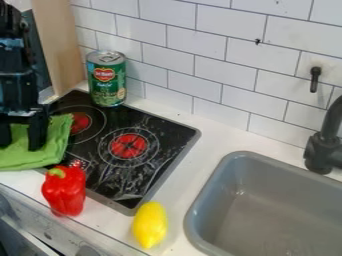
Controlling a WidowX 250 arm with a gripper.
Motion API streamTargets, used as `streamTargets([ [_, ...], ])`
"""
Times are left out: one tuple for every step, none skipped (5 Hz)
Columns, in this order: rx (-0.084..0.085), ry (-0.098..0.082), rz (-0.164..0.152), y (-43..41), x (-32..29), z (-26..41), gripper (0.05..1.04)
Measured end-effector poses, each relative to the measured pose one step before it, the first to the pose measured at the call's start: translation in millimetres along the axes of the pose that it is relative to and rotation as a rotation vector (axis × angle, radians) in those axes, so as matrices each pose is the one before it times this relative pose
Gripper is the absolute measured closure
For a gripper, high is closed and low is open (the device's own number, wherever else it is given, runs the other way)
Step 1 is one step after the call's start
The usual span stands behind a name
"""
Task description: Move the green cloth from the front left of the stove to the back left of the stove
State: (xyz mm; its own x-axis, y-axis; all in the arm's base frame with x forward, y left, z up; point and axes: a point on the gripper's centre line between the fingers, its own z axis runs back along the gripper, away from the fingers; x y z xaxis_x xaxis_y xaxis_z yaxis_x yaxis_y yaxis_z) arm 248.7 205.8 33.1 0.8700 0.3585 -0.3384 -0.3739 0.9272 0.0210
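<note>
The green cloth lies bunched at nine o'clock in the view, partly over the near-left part of the black stove top. The gripper hangs over it, jaws wide apart with green showing between them and nothing gripped; whether the tips touch the cloth, I cannot tell. Taking the cloth as the centre of a clock, the red pepper is just beside it at five o'clock, at the stove's edge, and the yellow lemon is farther off at four. The green can stands upright at one o'clock, on the stove's far corner near the tiled wall. Well apart, toward three o'clock, are the grey sink and black tap.
</note>
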Motion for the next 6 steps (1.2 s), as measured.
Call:
streamTargets([
  [0.0287,0.0169,0.0087,5.62,2.99,-2.44,0.083],
  [0.0114,0.0023,-0.0001,3.36,7.1,3.17,0.083],
  [0.0488,-0.0939,-0.0095,9.1,31.62,19.41,0.083],
  [0.0742,-0.0539,-0.0711,2.93,30.45,12.4,0.083],
  [0.0163,-0.0193,-0.0329,0.1,4.82,2.5,0.083],
  [-0.0038,-0.0013,-0.0339,-4.14,-1.44,-0.61,0.083],
])
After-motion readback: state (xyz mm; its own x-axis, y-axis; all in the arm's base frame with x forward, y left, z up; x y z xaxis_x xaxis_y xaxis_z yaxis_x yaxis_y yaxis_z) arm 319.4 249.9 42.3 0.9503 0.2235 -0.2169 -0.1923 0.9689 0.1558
